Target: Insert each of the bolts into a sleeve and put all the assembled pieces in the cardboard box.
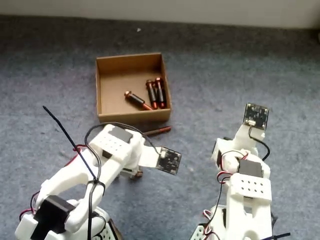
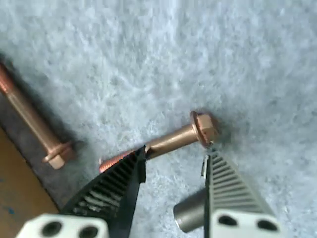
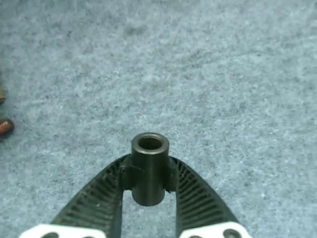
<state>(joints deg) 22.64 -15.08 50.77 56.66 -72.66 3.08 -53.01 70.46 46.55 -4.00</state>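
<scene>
Over the grey carpet (image 2: 223, 49), the left gripper (image 2: 173, 166) hung open above a copper bolt (image 2: 181, 138), best clamped squarely mid-shank, while the right gripper (image 3: 148, 174) pinched a dark sleeve (image 3: 149, 148).

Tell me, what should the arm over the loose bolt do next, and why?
Probably the left gripper should drop a little and close on the bolt. Its jaws stand open right over the bolt, which lies loose on the carpet. The right gripper holds a sleeve with its hole open, ready to take a bolt.
</scene>
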